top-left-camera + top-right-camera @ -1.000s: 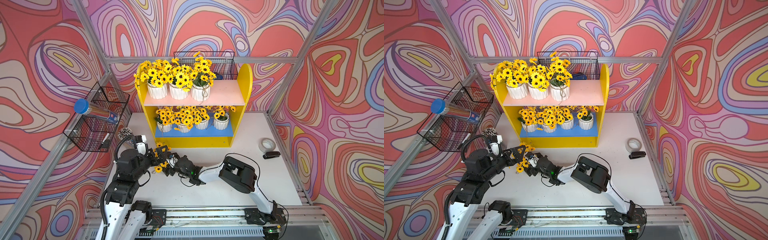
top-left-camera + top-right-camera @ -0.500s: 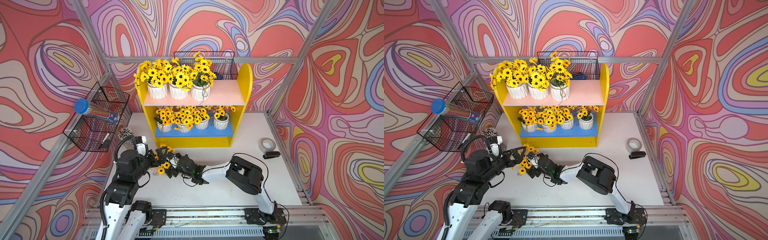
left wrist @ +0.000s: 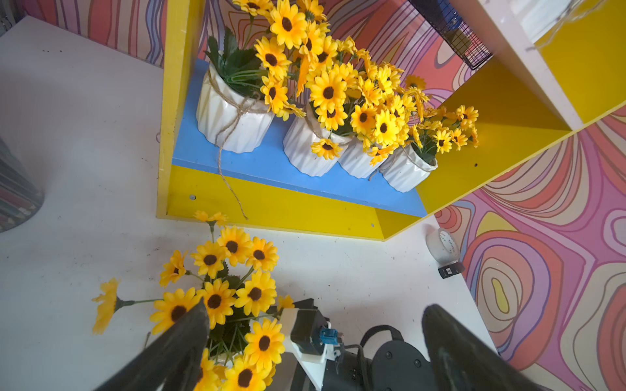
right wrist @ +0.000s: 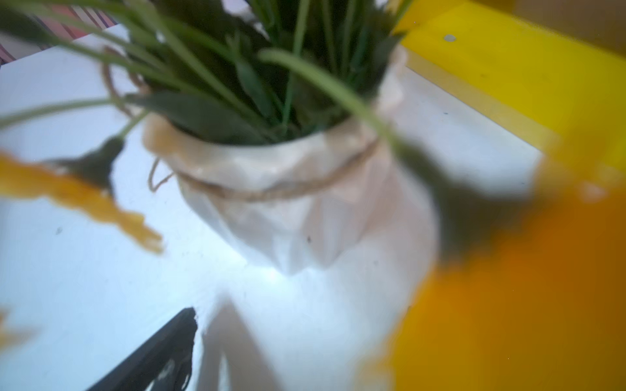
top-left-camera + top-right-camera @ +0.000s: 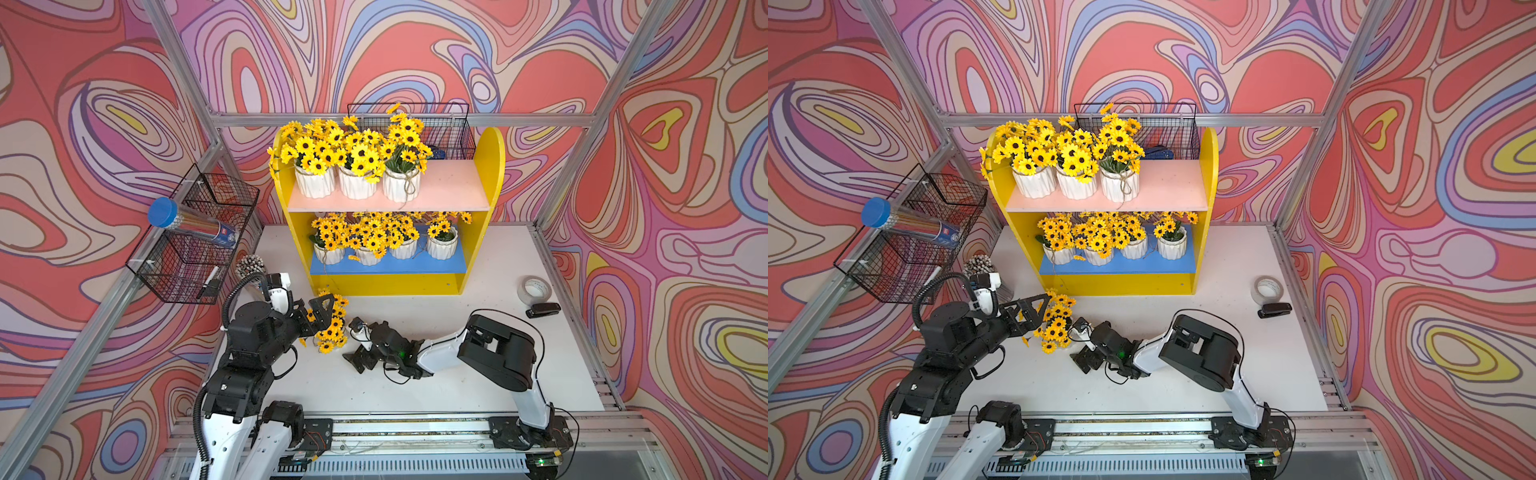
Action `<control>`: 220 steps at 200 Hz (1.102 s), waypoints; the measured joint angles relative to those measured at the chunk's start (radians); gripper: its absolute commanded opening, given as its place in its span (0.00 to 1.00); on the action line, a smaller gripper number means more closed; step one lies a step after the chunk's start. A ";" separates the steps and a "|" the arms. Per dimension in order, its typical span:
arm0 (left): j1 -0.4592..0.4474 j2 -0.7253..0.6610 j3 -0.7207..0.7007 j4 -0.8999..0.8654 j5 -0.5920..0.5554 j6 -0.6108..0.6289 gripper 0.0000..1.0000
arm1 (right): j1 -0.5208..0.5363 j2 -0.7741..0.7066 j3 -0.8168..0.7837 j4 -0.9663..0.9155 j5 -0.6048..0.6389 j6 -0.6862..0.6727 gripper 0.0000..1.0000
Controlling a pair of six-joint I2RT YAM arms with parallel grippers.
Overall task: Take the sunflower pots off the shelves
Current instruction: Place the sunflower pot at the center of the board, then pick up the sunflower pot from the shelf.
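Note:
One sunflower pot (image 5: 331,328) stands on the white table in front of the shelves (image 5: 490,166), its white body blurred and close in the right wrist view (image 4: 291,216). My left gripper (image 5: 321,313) hovers open over its flowers (image 3: 233,291), both fingers above the blooms. My right gripper (image 5: 353,343) is open just right of the pot, apart from it. Three sunflower pots (image 5: 357,187) sit on the pink upper board, and several (image 5: 403,249) on the blue lower board.
A wire basket (image 5: 191,249) with a blue-capped tube hangs at the left wall. Another basket (image 5: 453,129) sits behind the shelves. A cup of pencils (image 5: 249,266) stands by my left arm. A tape roll (image 5: 534,289) and a black stapler (image 5: 542,309) lie at the right.
My right gripper has opened wide, let go of the pot on the table and drawn back slightly to the right. The left gripper has hardly moved.

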 measured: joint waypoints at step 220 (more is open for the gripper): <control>0.000 0.177 0.088 0.076 0.129 -0.011 0.99 | -0.005 -0.761 0.153 -0.494 0.558 -0.192 0.98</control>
